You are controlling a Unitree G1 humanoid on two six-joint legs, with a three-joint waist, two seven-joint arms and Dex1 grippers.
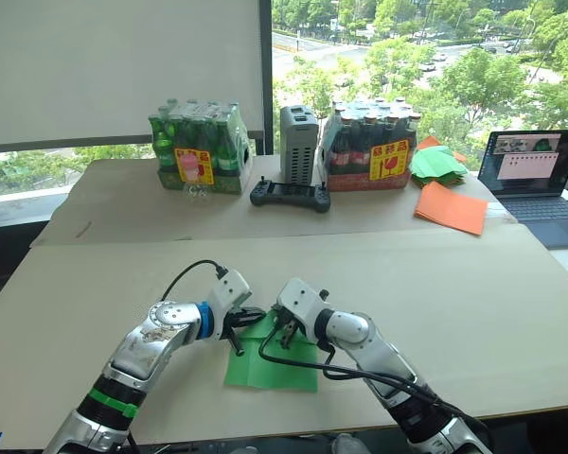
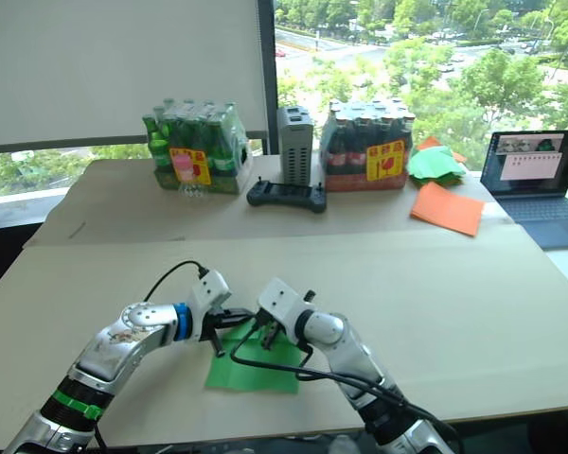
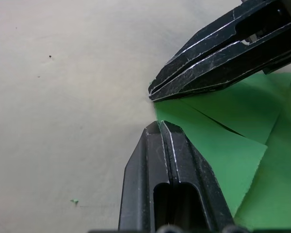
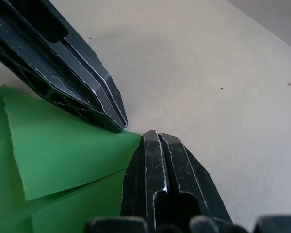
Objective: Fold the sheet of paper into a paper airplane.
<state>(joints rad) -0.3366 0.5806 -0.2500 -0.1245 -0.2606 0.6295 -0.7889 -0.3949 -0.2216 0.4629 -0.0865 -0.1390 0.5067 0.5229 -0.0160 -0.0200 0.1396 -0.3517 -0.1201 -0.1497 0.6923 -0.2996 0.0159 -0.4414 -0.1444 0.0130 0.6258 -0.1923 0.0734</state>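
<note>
Working the near table (image 1: pixel 511 312), I see both tools closed and holding nothing, left gripper (image 3: pixel 159 125) and right gripper (image 4: pixel 152 134) tips meeting at the far point of the sheet of paper (image 1: pixel 275 364), which stretches back toward me.

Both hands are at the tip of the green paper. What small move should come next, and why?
Probably press both shut hands down and slide them apart along the folded edges. The left hand and right hand meet at the tip of the sheet of paper, whose two corner flaps look only loosely creased.
</note>
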